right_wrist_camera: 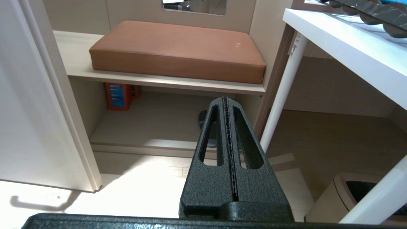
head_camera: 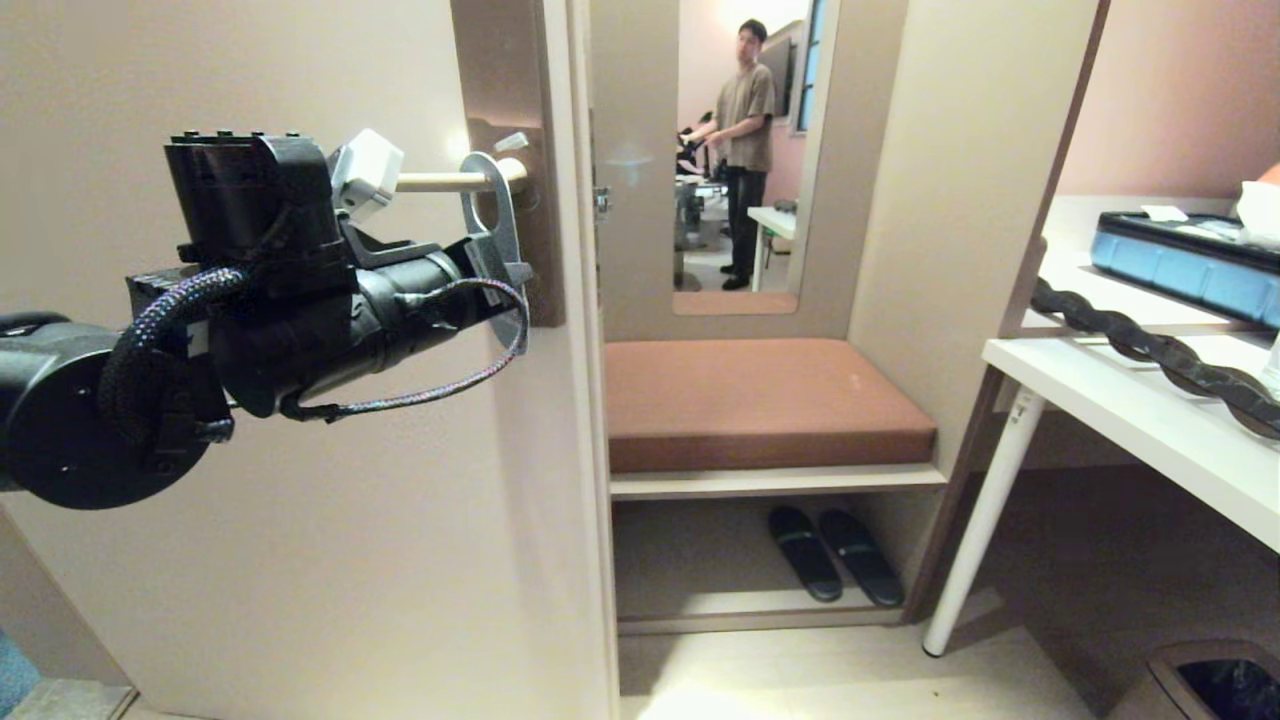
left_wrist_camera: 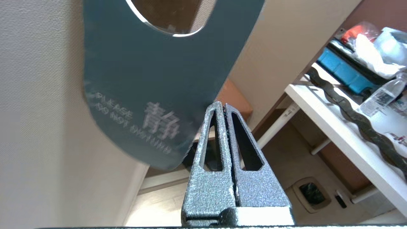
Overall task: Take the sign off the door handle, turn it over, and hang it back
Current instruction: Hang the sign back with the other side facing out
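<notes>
The sign (head_camera: pixel 492 215) hangs by its hole on the cream door handle (head_camera: pixel 440 181), close to the brown plate (head_camera: pixel 500 70). Its grey-blue face (left_wrist_camera: pixel 152 79), with a Chinese character and "PLEASE DO NOT DISTURB", fills the left wrist view and looks smeared at its lower end. My left gripper (head_camera: pixel 503 268) is shut, with nothing between its fingers. The fingertips (left_wrist_camera: pixel 222 105) are at the sign's lower edge, and the sign lies flat just beyond the fingers (left_wrist_camera: pixel 206 178). My right gripper (right_wrist_camera: pixel 225 99) is shut and empty, down low, pointing at the shelf under the bench.
Right of the door (head_camera: pixel 300 560) is a bench with a brown cushion (head_camera: pixel 760 400) and dark slippers (head_camera: pixel 830 555) below it. A white table (head_camera: pixel 1150 410) with a blue box stands at the right, a bin (head_camera: pixel 1210 685) on the floor. A person shows in the mirror (head_camera: pixel 745 150).
</notes>
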